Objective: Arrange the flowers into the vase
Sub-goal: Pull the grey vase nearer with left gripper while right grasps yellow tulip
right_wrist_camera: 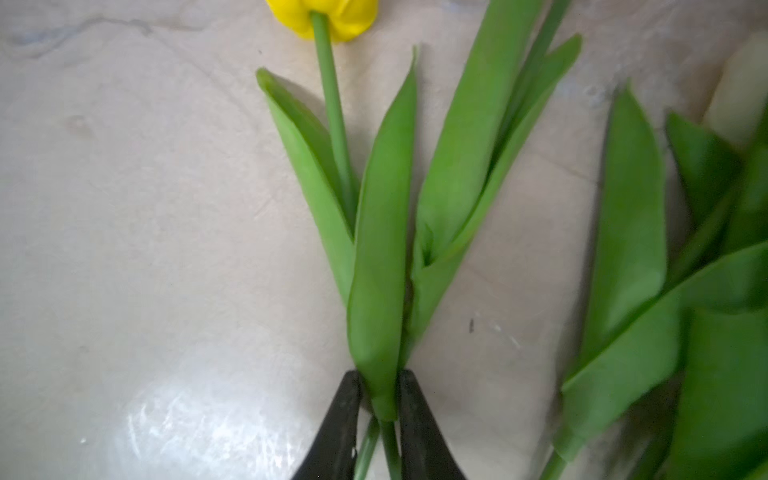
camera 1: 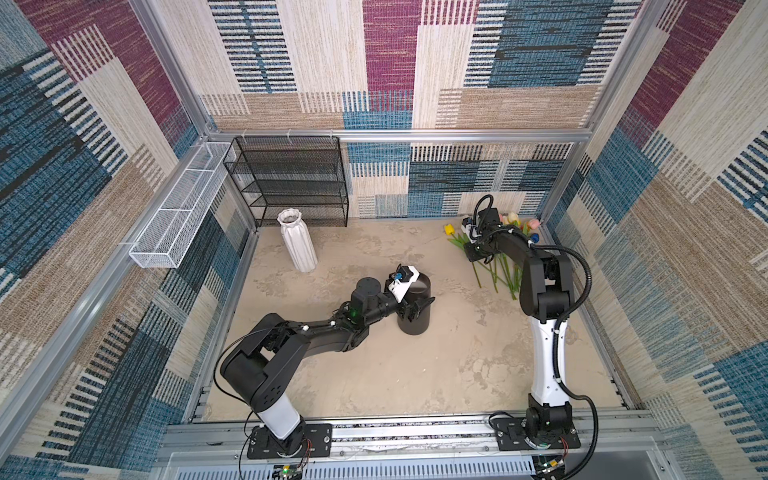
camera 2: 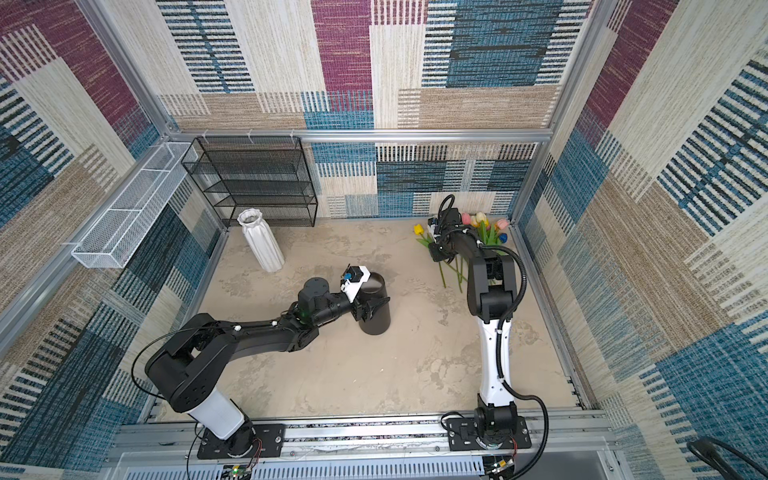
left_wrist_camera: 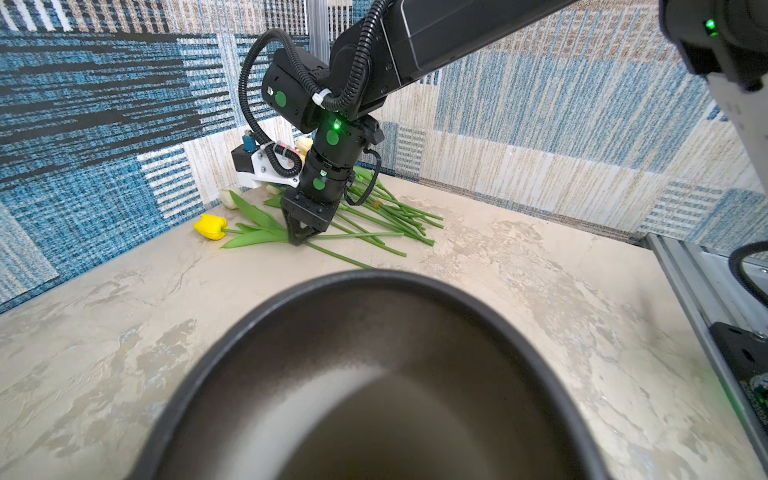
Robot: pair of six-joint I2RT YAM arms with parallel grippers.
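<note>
The flowers, tulips with long green stems, lie in a heap at the back right corner of the table. A yellow tulip lies at the heap's left edge. My right gripper is down on the table there, closing on the yellow tulip's stem and leaf base; a second thin stem shows between the fingers. A black vase stands mid-table. My left gripper is closed around its upper wall. In the left wrist view the vase's open mouth hides the jaws.
A white ribbed vase stands at the back left, in front of a black wire shelf. A white mesh basket hangs on the left wall. The cell walls run close behind and to the right of the tulip heap.
</note>
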